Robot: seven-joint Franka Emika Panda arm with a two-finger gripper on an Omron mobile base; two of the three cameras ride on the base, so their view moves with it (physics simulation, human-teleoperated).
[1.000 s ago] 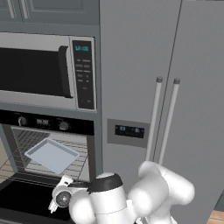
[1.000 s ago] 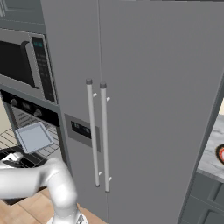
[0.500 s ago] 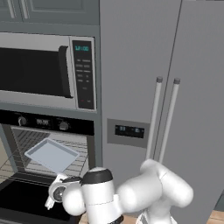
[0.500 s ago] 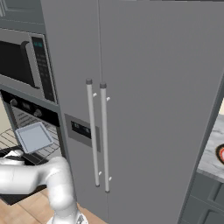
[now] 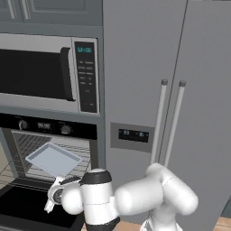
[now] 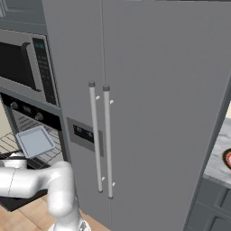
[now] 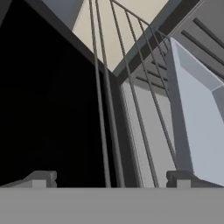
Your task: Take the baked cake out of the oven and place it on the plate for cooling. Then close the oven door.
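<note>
Cake not visible; oven [image 5: 49, 155] open, tray [image 5: 53, 159] on rack's front edge. Gripper [image 7: 111, 177] jaws wide apart, empty, at rack, tray just beside.

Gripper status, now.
Gripper: open, holding nothing, pointed into the oven beside the baking tray.

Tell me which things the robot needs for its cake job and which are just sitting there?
Needed: the oven, its open oven door, and the gripper, open by the wire rack. The cake isn't visible.

Just there: microwave, fridge, baking tray.
</note>
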